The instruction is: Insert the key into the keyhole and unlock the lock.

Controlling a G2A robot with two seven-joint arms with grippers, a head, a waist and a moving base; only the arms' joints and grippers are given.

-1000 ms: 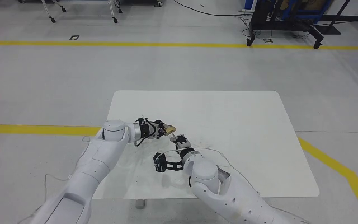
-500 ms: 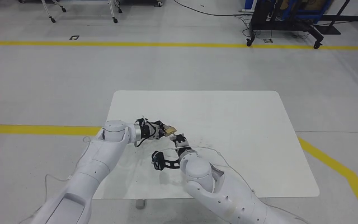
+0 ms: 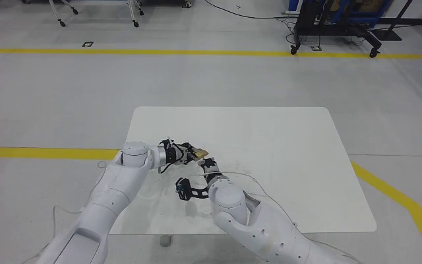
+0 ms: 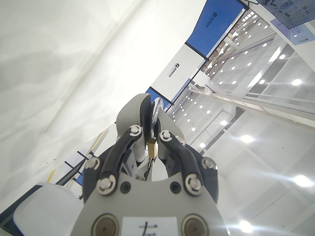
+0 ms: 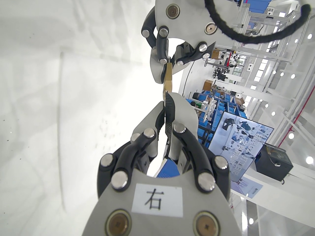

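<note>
- floor: pale grey, crossed by yellow lines, spreading round the table on all sides in the top view.
- table: white, with rounded corners; both arms work over its near left part.
- left arm: comes in from the left side and lies across the table's near left corner, its wrist pointing toward the table's middle.
- right arm: comes up from the near edge, its wrist bent toward the left arm's tip.
- left gripper: held above the table, fingers clenched on the lock; in the left wrist view a brass body and a silvery part show, pinched between the two white fingertips.
- right gripper: just beside the left gripper, tip to tip with it, fingers pressed together on the key, which sits between the black pads.
- lock: a small brass padlock, held off the table in the left gripper, its body sticking out past those fingertips toward the right gripper.
- key: a thin strip showing between the right fingertips and the lock's end, touching the lock; whether it sits in the keyhole cannot be told.
</note>
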